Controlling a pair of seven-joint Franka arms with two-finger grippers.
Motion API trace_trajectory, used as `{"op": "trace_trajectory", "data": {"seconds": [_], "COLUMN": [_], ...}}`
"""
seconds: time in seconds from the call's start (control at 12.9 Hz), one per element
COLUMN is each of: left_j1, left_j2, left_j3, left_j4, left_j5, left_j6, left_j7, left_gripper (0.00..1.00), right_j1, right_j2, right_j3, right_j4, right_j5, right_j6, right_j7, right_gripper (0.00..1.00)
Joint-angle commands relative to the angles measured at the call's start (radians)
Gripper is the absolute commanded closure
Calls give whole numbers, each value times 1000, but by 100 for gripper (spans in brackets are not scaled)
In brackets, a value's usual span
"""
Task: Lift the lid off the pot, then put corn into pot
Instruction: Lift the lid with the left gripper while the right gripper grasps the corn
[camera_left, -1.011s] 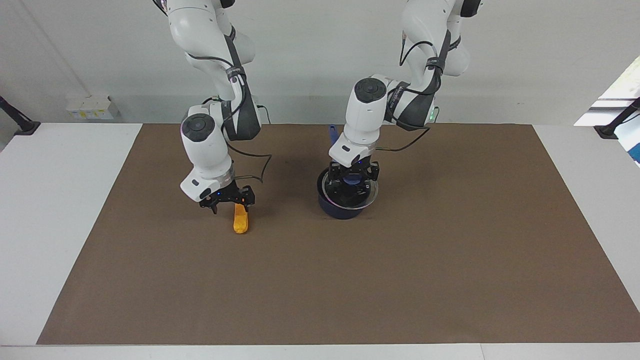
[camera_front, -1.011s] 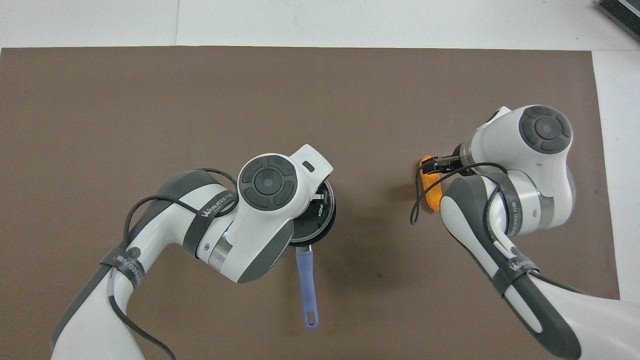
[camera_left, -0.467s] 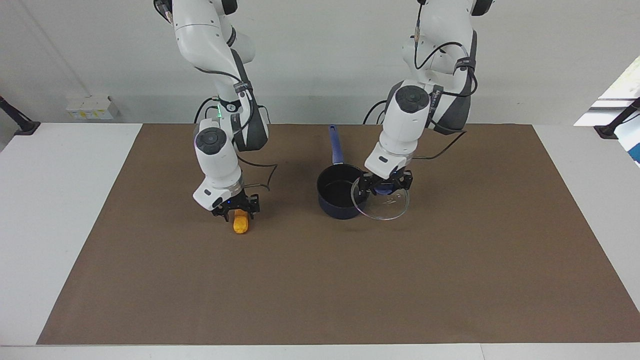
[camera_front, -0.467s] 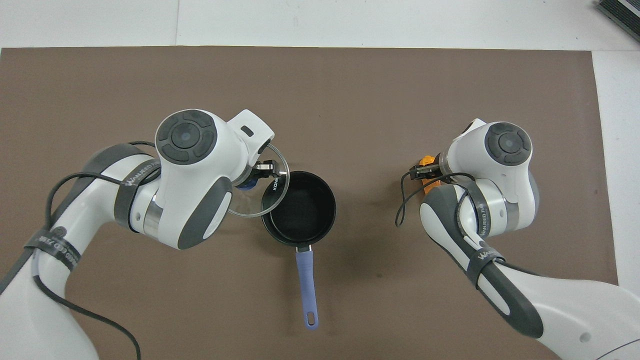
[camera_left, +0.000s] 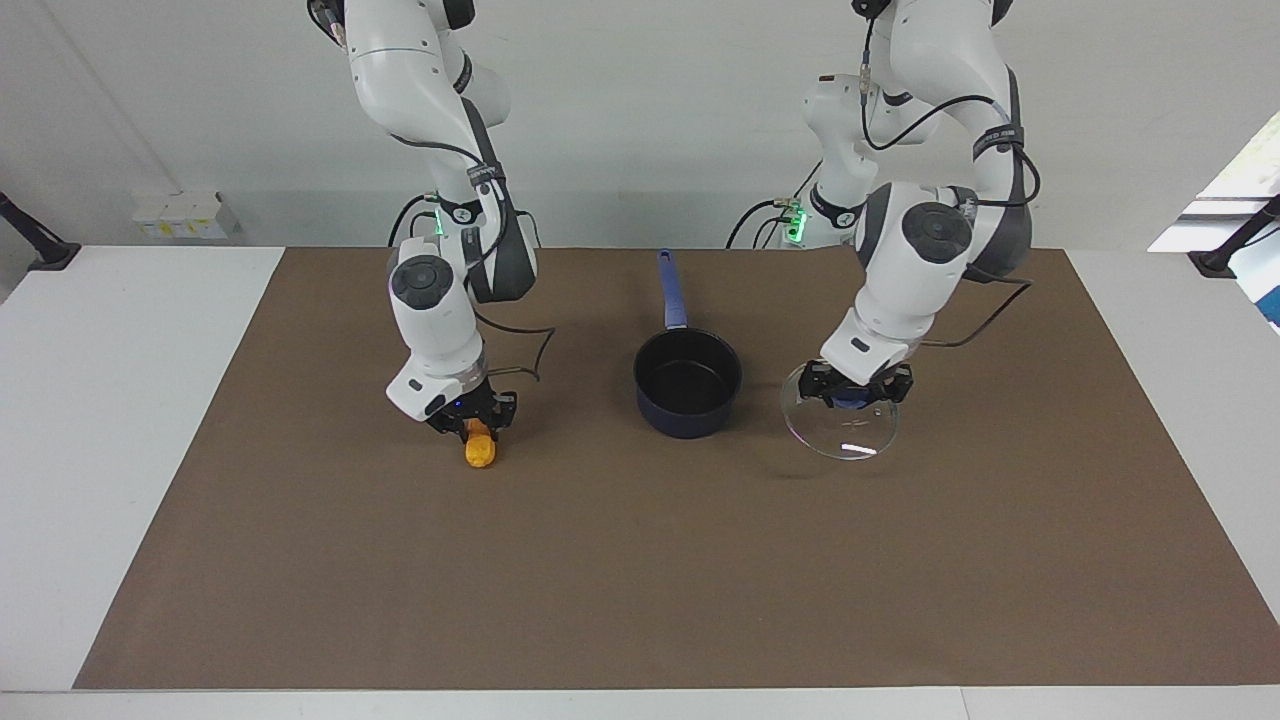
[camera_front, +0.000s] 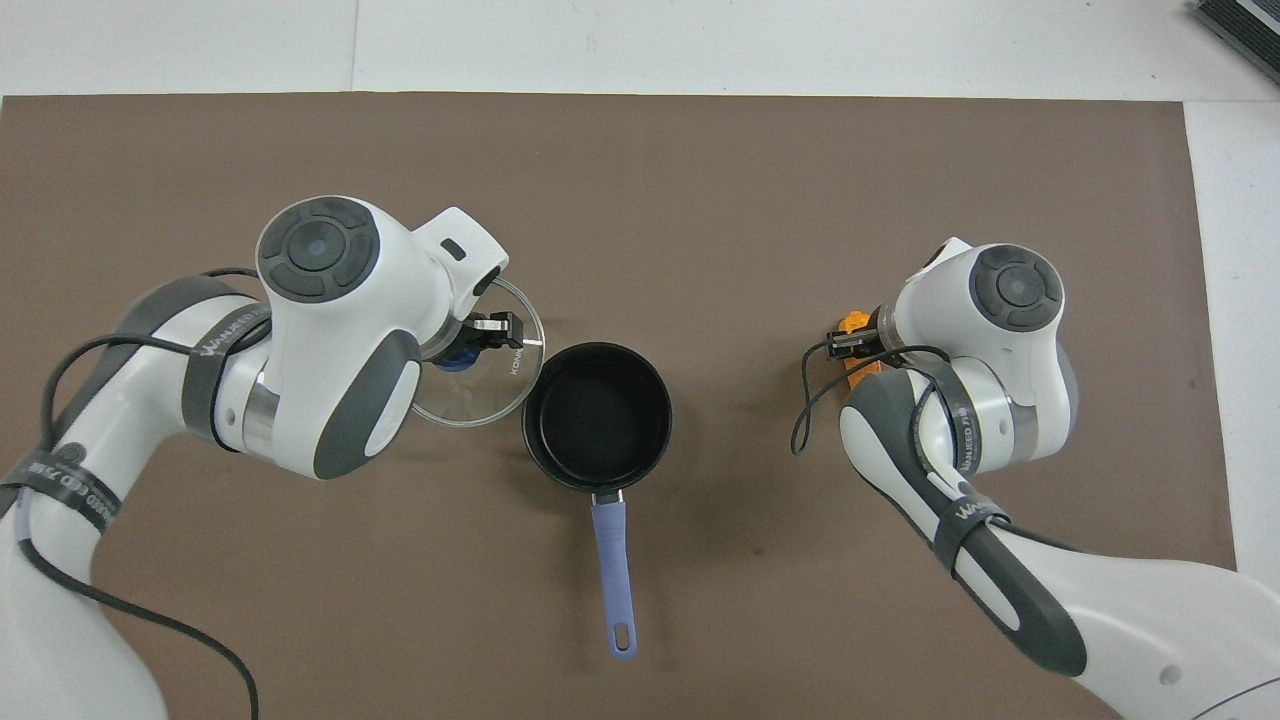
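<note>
The dark blue pot stands uncovered in the middle of the mat, its long blue handle pointing toward the robots. My left gripper is shut on the blue knob of the clear glass lid. It holds the lid just above the mat, beside the pot toward the left arm's end. The orange-yellow corn lies on the mat toward the right arm's end. My right gripper is down on it, fingers closing around the end nearer the robots.
A brown mat covers most of the white table. A small white box sits at the wall toward the right arm's end. Black clamps stand at both table ends nearest the robots.
The left gripper lifted the lid off the pot and carried it sideways toward the left arm's end. The right gripper came down over the corn and is closing on it.
</note>
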Motion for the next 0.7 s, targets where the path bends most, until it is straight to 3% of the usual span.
{"op": "trace_trajectory", "data": {"seconds": [0.0,0.31,0.62], "left_j1": [84,192,224], "left_j2": [-23,-3,21], "left_j3": [-13,-13,-13], "left_j4": [-43,-105,-108], "left_j5": [11,8,6], "left_j6": [35,168,213], "left_j7": [136,312,355], "left_gripper": [100,100,100], "right_j1": [-7,-3,49], "right_j2": [-2,-19,-76], "right_j3": [1,3,29], "right_j4": [-9,9,43], "right_j5": [13,14,14], "right_j6": [17,6,-8], "right_j7": [-33,4,169], "right_gripper": [74,82,82]}}
